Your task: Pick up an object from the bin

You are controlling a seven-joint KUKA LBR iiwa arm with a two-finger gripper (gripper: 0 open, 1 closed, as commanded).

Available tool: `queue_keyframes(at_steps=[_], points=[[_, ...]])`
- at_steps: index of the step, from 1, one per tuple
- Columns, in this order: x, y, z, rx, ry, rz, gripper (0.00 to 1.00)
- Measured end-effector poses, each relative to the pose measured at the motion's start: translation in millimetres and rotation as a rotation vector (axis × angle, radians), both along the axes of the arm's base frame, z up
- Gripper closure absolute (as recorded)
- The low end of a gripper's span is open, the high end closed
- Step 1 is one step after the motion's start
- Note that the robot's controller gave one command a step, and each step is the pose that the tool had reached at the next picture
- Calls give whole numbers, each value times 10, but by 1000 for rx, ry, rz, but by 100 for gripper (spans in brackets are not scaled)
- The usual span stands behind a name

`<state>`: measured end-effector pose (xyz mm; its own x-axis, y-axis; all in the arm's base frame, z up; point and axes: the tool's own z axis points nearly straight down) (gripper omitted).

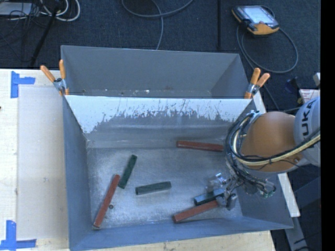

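- Camera view: the arm enters from the right. Its orange wrist cover (269,140) and cable loop (238,140) hang over the right-hand slope of the grey bin (157,120), so the reach is steep.
- Camera view: the end effector (226,191) is low in the bin's near right corner, at the floor.
- Camera view: whether it is apart, together or clamped on anything cannot be told; the wrist hardware masks it.
- Camera view: the nearest thing is a short dark blue block (205,198), touching the end effector or just beside it. It is judged to be the pick candidate.
- Camera view: the block lies against a red-brown stick (193,212), which slants just below it. A grasp here risks dragging the stick along.
- Camera view: the other pieces lie flat and well apart, so they do not obstruct: a far red-brown stick (199,146), a middle green block (153,188), a tilted green block (127,171) and a left red-brown stick (107,201).
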<state>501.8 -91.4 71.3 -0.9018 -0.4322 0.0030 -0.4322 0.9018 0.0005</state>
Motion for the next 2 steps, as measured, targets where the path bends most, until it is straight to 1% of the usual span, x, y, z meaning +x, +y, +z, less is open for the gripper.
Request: queue_keyframes(at_steps=[1, 2], points=[[35, 355, 1869, 1, -12, -59, 100], [35, 352, 1850, 1, -10, -59, 100]])
